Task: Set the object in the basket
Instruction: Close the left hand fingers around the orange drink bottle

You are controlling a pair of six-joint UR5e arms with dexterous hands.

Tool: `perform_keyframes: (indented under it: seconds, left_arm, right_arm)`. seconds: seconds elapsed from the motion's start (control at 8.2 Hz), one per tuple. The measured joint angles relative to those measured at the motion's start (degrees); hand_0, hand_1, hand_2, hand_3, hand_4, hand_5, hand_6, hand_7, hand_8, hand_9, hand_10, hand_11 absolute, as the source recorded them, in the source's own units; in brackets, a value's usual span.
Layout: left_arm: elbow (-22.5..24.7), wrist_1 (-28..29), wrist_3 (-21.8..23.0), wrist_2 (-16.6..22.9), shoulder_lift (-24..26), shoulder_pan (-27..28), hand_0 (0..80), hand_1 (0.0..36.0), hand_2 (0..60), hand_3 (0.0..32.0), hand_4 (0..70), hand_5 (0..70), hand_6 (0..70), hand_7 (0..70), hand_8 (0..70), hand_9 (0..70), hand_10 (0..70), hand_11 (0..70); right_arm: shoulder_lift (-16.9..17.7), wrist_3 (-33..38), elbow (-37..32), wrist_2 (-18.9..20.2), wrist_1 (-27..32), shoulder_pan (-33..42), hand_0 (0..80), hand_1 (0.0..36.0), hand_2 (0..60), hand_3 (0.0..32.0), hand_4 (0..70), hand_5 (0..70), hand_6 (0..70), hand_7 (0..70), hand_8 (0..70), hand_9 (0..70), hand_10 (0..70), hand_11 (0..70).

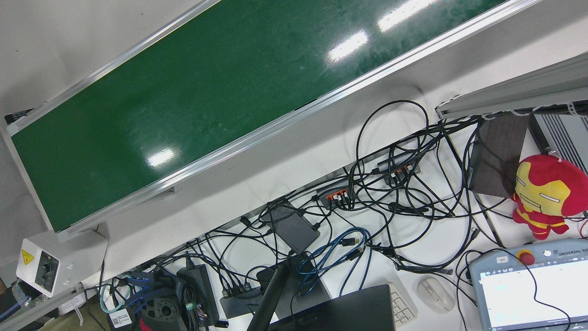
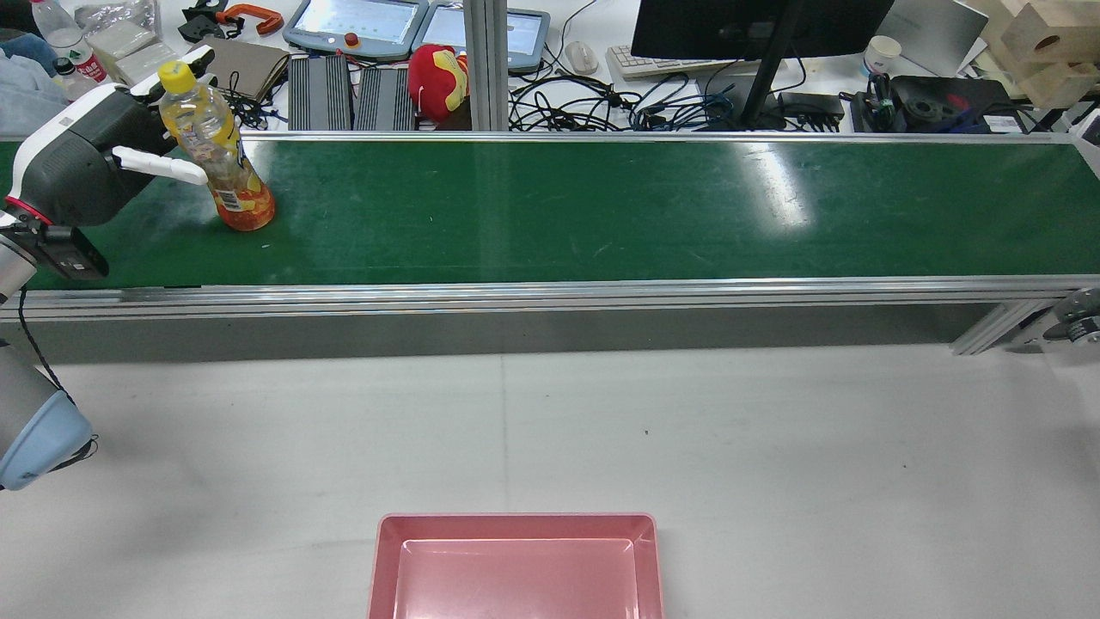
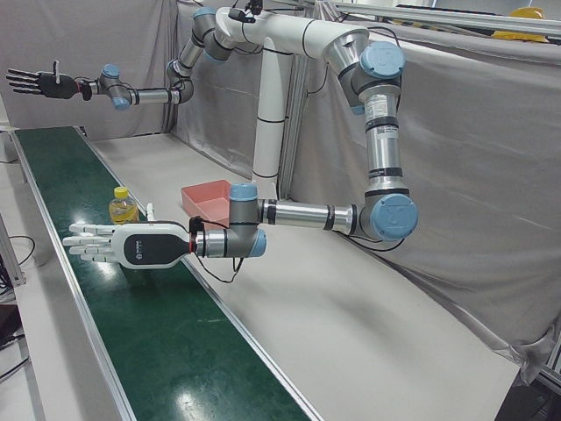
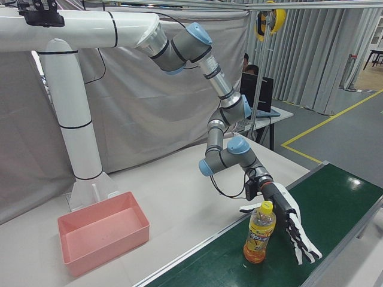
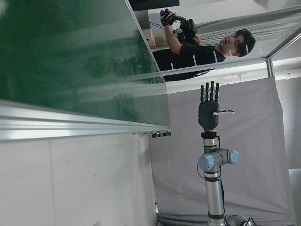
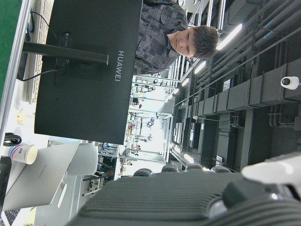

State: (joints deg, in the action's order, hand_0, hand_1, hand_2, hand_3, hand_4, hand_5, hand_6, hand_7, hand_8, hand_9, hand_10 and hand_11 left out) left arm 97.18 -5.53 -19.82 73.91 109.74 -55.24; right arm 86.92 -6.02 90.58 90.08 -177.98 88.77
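Note:
A clear bottle of orange drink with a yellow cap (image 2: pixel 225 146) stands upright on the green conveyor belt (image 2: pixel 601 206) near its left end. My left hand (image 2: pixel 86 168) is right beside it, open, with its fingers stretched out flat along the bottle's side and not closed round it. The right-front view shows the same hand (image 4: pixel 291 228) and the bottle (image 4: pixel 258 236). My right hand (image 3: pixel 35 83) is open and empty, raised high over the far end of the belt. The pink basket (image 2: pixel 516 526) sits empty on the grey table in front of the belt.
Behind the belt lies a desk with a monitor (image 2: pixel 756 21), tangled cables (image 1: pixel 395 193), teach pendants and a red plush toy (image 2: pixel 436 82). The white arm pedestal (image 4: pixel 78 137) stands by the basket. Bare grey table lies between belt and basket.

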Motion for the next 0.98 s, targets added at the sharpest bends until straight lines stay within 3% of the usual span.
perform_keyframes:
  seconds: [0.49,0.61,0.73,0.85,0.98]
  left_arm:
    - [0.05,-1.22,0.12,-0.11,2.32,2.65,60.0,18.4,0.0,0.0,12.9,9.8,0.0,0.0,6.2,7.8,10.0,16.9]
    - [0.23,-1.91,0.26,-0.15,2.83,3.01,59.8,21.4,6.8,0.0,15.6,56.4,8.9,22.0,26.5,37.1,32.1,47.6]
    - [0.44,-3.81,0.52,-0.2,3.86,3.08,61.8,23.5,32.4,0.0,27.1,70.0,35.4,68.6,64.3,70.0,70.0,70.0]
    - [0.67,-5.93,0.66,-0.26,5.02,3.0,65.3,27.8,60.0,0.0,51.4,70.0,60.6,70.0,70.0,70.0,70.0,70.0]
    - [1.07,-7.69,0.62,-0.31,5.84,2.92,67.7,34.1,60.0,0.0,62.7,70.0,70.0,70.0,70.0,70.0,70.0,70.0]
  right_arm:
    - [0.0,-0.02,0.0,-0.05,0.0,0.0,0.0,0.0,0.0,0.0,0.0,0.0,0.0,0.0,0.0,0.0,0.0,0.0]
    - [0.0,-0.01,0.02,-0.02,0.0,0.0,0.0,0.0,0.0,0.0,0.0,0.0,0.0,0.0,0.0,0.0,0.0,0.0]
    - [0.0,-0.01,0.03,-0.03,0.0,0.0,0.0,0.0,0.0,0.0,0.0,0.0,0.0,0.0,0.0,0.0,0.0,0.0]
    - [0.0,-0.03,0.03,-0.03,0.0,0.0,0.0,0.0,0.0,0.0,0.0,0.0,0.0,0.0,0.0,0.0,0.0,0.0]
    - [0.0,-0.04,0.03,-0.02,0.0,0.0,0.0,0.0,0.0,0.0,0.0,0.0,0.0,0.0,0.0,0.0,0.0,0.0]
